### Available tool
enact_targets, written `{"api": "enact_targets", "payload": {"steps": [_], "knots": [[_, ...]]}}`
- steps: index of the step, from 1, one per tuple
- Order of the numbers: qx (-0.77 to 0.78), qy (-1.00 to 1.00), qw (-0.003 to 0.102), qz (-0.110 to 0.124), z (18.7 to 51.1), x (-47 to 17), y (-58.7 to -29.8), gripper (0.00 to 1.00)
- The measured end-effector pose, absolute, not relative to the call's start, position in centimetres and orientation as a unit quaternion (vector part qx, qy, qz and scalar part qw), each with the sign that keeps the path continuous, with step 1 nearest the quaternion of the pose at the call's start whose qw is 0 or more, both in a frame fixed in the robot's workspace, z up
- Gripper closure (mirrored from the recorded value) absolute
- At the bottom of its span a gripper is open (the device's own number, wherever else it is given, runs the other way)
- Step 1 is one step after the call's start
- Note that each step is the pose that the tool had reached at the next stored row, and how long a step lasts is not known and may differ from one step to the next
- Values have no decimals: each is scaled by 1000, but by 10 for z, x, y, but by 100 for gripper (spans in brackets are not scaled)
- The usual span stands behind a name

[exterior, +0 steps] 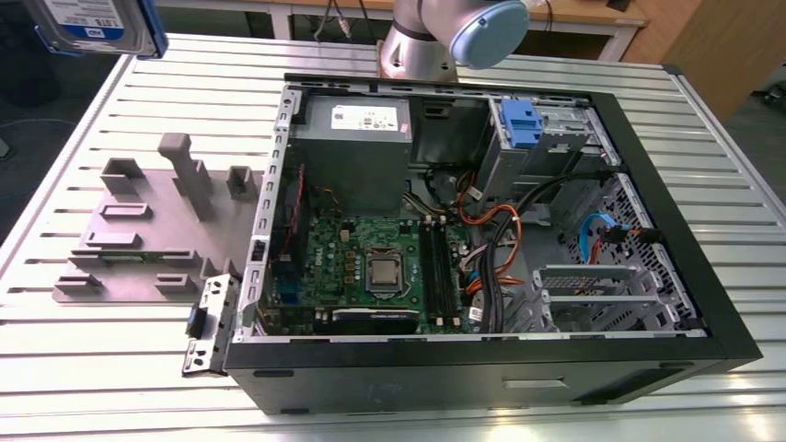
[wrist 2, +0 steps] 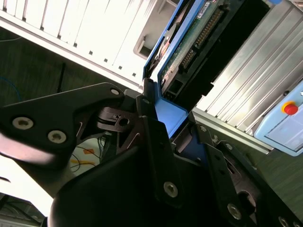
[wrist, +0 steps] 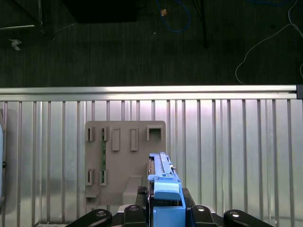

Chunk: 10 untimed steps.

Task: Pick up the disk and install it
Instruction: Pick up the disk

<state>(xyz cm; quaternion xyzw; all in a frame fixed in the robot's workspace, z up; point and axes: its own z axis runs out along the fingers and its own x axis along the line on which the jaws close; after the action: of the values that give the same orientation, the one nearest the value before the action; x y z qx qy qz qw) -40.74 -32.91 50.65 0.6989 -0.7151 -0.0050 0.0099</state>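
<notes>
though cropped at the exterior view's edge, the disk [exterior: 98,26] sits clamped between the fingers [wrist 2: 154,142].

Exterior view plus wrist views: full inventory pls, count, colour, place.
disk: 1, silver, blue-and-white label, blue carrier; held above the table, exterior view's upper left.
computer case: 1, black; open, lying on the table.
motherboard: 1, green; inside the case.
power supply box: 1, grey, white sticker; in the case, near the arm.
latch piece: 1, blue; on the case's drive bay.
cables: several, orange, black, blue; inside the case.
fixture plate: 1, grey; on the table, exterior view's left of the case.
table: 1, silver, slatted.
button: 1, red; on a pale box.
arm: 1, silver, pale blue cap; beyond the case.
gripper: 1, black; shut on the disk's carrier.
</notes>
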Motion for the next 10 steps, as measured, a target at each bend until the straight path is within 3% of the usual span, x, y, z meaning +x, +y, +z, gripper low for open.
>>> {"api": "enact_targets", "payload": {"steps": [10], "knots": [[699, -715, 10, -5, 507, -403, -329, 64]]}}
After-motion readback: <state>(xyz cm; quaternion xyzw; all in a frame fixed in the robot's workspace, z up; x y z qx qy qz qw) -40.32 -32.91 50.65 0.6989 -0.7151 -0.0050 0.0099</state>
